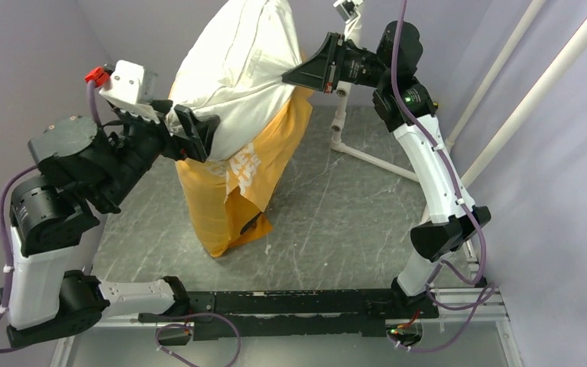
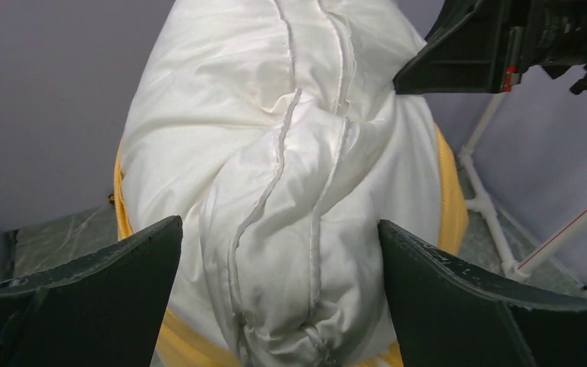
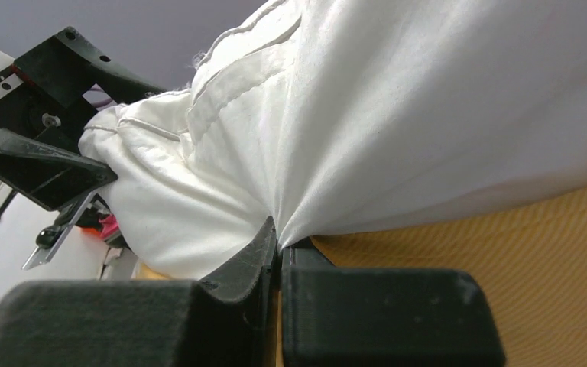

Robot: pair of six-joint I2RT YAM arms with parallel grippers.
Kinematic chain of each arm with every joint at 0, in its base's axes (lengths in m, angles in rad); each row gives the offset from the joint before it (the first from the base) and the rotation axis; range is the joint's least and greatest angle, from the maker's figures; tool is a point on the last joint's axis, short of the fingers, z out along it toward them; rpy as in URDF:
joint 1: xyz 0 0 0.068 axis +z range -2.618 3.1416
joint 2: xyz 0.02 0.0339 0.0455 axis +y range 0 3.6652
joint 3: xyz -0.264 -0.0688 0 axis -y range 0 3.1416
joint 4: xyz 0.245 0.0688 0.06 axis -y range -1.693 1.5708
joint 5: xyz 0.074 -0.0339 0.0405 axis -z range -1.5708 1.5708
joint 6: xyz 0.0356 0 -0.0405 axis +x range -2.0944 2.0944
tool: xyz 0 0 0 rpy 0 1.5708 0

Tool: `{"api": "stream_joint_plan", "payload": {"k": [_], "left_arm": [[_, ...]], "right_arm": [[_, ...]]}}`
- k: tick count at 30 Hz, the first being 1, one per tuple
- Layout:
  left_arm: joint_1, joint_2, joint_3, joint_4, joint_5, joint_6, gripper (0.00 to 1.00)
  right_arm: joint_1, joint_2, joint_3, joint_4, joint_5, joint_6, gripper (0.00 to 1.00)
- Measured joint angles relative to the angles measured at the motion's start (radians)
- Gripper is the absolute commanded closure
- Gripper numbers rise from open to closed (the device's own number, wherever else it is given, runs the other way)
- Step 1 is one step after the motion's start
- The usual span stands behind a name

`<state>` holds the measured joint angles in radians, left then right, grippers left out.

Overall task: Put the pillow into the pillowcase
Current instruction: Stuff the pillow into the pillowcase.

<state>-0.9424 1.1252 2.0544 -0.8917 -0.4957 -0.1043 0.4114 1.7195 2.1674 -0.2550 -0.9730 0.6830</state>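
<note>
Your right tool (image 3: 279, 243) pinches a fold of the plump white rectangular pillow (image 1: 233, 61); your left tool (image 1: 193, 136) gapes wide around its corner. The lower part sits inside the orange-yellow fabric pillowcase (image 1: 212, 202).

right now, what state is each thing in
pillow: lifted, lower part inside the pillowcase, upper part sticking out
pillowcase: hanging around the pillow's lower part
left tool: open, a finger either side of the pillow
right tool: shut, pinching pillow fabric
</note>
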Motion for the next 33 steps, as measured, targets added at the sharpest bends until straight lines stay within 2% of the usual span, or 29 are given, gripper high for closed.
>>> {"api": "stream_joint_plan", "payload": {"k": [5, 7, 8, 10, 11, 12, 15, 16, 18, 22, 26, 29, 33], "left_arm": [[0.000, 0.082, 0.051, -0.075, -0.045, 0.012, 0.02], [0.000, 0.110, 0.035, -0.077, -0.043, 0.011, 0.14], [0.001, 0.126, 0.022, -0.078, -0.040, 0.009, 0.25], [0.017, 0.150, -0.006, -0.076, -0.019, -0.003, 0.59], [0.033, 0.159, -0.023, -0.072, 0.000, -0.012, 0.81], [0.054, 0.166, -0.040, -0.070, 0.018, -0.027, 0.97], [0.143, 0.177, -0.116, -0.047, 0.081, -0.054, 1.00], [0.160, 0.178, -0.137, -0.034, 0.092, -0.066, 1.00], [0.187, 0.179, -0.188, 0.004, 0.122, -0.083, 1.00], [0.195, 0.158, -0.283, 0.089, 0.211, -0.114, 1.00], [0.195, 0.104, -0.367, 0.159, 0.323, -0.137, 1.00], [0.195, 0.063, -0.426, 0.201, 0.409, -0.153, 1.00], [0.195, 0.057, -0.471, 0.239, 0.510, -0.179, 1.00]], "right_arm": [[-0.002, -0.037, -0.102, 0.101, 0.023, 0.044, 1.00], [-0.003, -0.056, -0.147, 0.138, 0.033, 0.066, 1.00], [-0.003, -0.063, -0.163, 0.147, 0.037, 0.072, 0.97], [-0.008, -0.082, -0.203, 0.151, 0.061, 0.080, 0.88], [-0.011, -0.091, -0.219, 0.150, 0.075, 0.080, 0.77], [-0.013, -0.103, -0.239, 0.143, 0.092, 0.079, 0.62], [-0.016, -0.158, -0.288, 0.074, 0.182, 0.043, 0.26], [-0.015, -0.190, -0.309, 0.042, 0.228, 0.022, 0.19], [-0.012, -0.278, -0.367, -0.023, 0.314, -0.017, 0.12], [-0.011, -0.485, -0.473, -0.109, 0.396, -0.076, 0.11], [-0.003, -0.617, -0.545, -0.109, 0.362, -0.089, 0.14], [0.027, -0.671, -0.637, -0.070, 0.316, -0.072, 0.15], [0.112, -0.618, -0.660, -0.099, 0.293, -0.077, 0.14]]}}
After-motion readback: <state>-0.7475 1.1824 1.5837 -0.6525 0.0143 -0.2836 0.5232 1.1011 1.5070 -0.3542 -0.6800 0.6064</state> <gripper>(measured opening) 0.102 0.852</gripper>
